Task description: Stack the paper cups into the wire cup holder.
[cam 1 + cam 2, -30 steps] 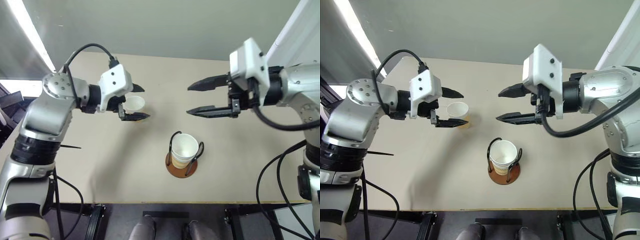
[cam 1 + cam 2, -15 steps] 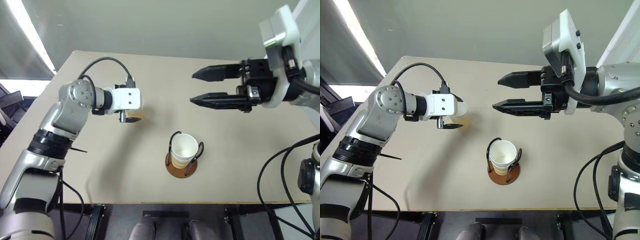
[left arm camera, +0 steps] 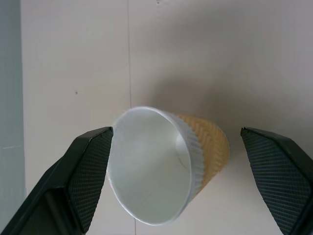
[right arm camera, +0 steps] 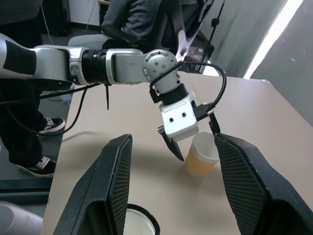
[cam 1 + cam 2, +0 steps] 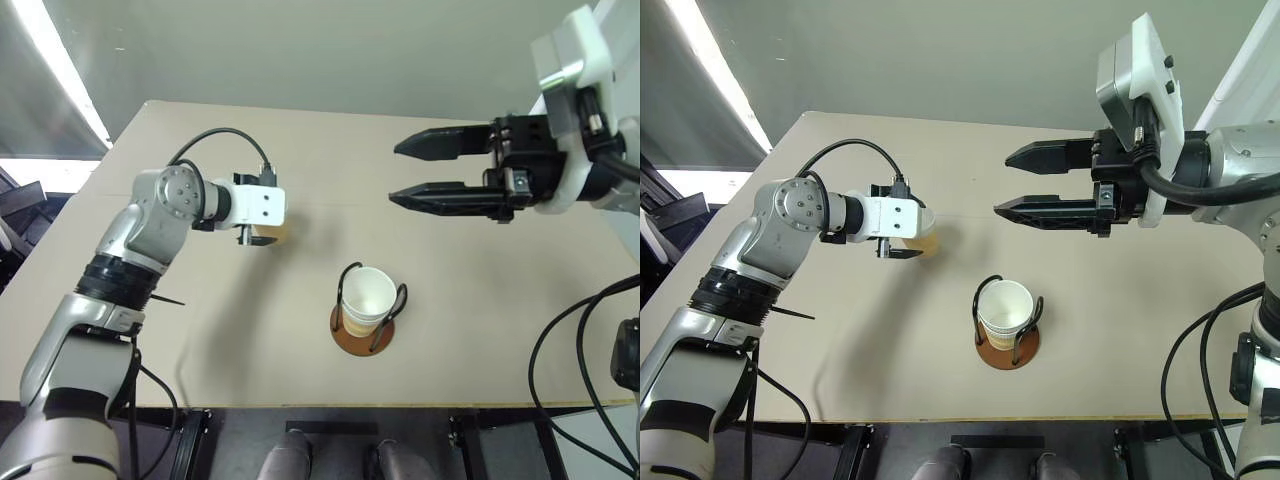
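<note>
Loose paper cup upright, mouth up; left gripper agape astride it; right gripper agape, empty.

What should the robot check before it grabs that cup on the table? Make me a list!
1. Left gripper open wide enough for the cup: ok, its fingers stand apart.
2. Loose paper cup sits between the fingers: ok, one finger on each side.
3. Cup standing upright on the table: ok.
4. Fingers touching the cup yet: cannot tell on one side, where a finger sits very near the rim; the other finger is clearly apart.
5. Right gripper out of the way: ok, open and empty, off to the side.
6. Wire cup holder ready for another cup: ok, the cups inside open upward.
</note>
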`<state>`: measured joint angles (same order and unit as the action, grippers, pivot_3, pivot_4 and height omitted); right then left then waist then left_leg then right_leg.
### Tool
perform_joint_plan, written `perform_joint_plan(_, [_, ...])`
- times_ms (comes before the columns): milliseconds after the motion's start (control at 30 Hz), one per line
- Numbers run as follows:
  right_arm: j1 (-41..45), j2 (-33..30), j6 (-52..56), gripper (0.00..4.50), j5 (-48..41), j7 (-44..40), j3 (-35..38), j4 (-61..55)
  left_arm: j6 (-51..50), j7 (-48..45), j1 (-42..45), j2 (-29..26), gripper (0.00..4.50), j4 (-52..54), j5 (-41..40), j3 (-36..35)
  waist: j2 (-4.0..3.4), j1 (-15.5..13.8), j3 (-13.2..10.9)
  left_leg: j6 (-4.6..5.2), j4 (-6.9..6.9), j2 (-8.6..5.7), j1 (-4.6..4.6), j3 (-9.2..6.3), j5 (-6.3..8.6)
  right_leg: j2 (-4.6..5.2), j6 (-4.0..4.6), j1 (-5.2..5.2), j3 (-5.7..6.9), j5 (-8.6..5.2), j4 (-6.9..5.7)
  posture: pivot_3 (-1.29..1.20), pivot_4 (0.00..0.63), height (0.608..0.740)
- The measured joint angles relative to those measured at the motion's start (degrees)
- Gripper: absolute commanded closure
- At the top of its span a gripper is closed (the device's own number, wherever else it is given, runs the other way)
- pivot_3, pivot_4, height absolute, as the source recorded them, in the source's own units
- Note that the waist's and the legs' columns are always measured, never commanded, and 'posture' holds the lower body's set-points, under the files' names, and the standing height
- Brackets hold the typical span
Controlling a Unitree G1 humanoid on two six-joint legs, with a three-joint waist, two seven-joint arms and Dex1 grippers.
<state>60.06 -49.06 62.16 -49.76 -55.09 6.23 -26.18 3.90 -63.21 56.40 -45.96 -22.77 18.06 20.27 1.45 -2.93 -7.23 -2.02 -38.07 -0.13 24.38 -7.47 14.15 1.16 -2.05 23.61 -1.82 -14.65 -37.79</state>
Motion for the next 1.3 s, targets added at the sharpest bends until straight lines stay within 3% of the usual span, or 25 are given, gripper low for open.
perform_joint_plan(567, [-2.42, -1.55, -2.4, 1.84, 0.04, 1.26, 0.01, 0.01, 6.34, 2.03, 1.02, 2.42, 0.0, -11.45, 3.7, 0.71, 0.0, -0.02, 0.0, 0.02, -0.09, -0.01, 0.04, 0.0, -0.01, 0.0, 0.0, 0.04, 0.0, 0.0, -0.06, 0.0, 0.15, 0.74])
perform_joint_plan(667, [-3.08, -1.62, -3.49, 1.8, 0.16, 1.5, 0.02, 0.01, 7.66, 1.95, 1.33, 2.61, 0.54, -13.2, 3.7, 0.71, 0.0, -0.03, 0.0, 0.02, -0.09, -0.01, 0.04, 0.0, -0.01, 0.0, 0.0, 0.04, 0.0, 0.0, -0.06, 0.0, 0.15, 0.74])
perform_joint_plan(1033, [-6.08, -1.8, -7.87, 1.8, 0.48, 2.08, 0.36, 0.97, 9.85, -2.57, 3.73, 3.92, 4.48, -17.21, 1.53, 0.64, 0.01, -0.06, 0.01, 0.04, -0.12, -0.01, 0.05, 0.0, -0.02, -0.01, -0.01, 0.04, 0.0, 0.0, -0.09, 0.0, 0.15, 0.74])
perform_joint_plan(1300, [-10.23, -5.32, -8.09, 1.8, 0.36, 0.28, 1.5, 2.45, 6.72, -11.52, 3.57, 3.43, 4.48, -12.19, -5.45, -1.51, 0.02, -0.22, 0.01, 0.04, -0.17, -0.02, 0.19, 0.0, -0.02, -0.01, -0.02, 0.09, 0.02, 0.01, -0.09, 0.0, 0.15, 0.74])
